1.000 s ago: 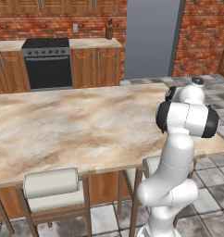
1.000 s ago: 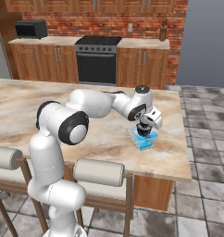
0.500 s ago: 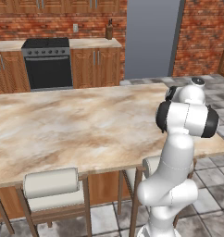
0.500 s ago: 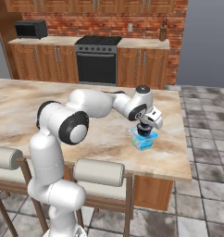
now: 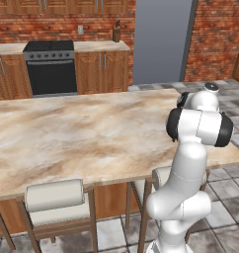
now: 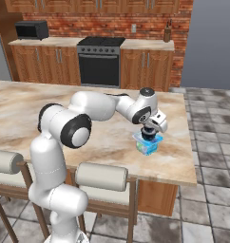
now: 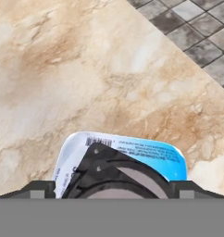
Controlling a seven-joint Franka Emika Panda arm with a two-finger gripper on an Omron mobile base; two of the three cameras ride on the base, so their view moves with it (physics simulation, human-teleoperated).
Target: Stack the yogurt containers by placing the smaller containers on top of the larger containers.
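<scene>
The claw (image 6: 150,134) hangs straight above the stack near the right end of the marble-topped island counter (image 6: 102,142). In the hand view its two dark finger tips (image 7: 42,189) stand far out to either side of the cup between them, with the cup's rim reaching both, so I judge the claw closed on the cup and holding it.

Directly beneath it sits a small round dark cup with a pale greyish top (image 7: 121,178), and this cup rests on the lid of a pale blue translucent squarish tub (image 7: 151,155) whose printed label and barcode show around the cup's far edge. From the right base view the tub (image 6: 147,145) stands upright on the counter, fairly close to the near edge and well in from the right end, with the dark cup seated on it right under the robot's wrist.

So one smaller container appears set on the larger one but still held. Whether it sits centred or slightly toward one side of the lid I cannot say for sure; in the hand view it seems to cover the near part of the lid.

What is left, as I read it: opening the claw and lifting it clear without nudging the cup. From these pictures I cannot tell whether that dark cup is one container or two stacked.
</scene>
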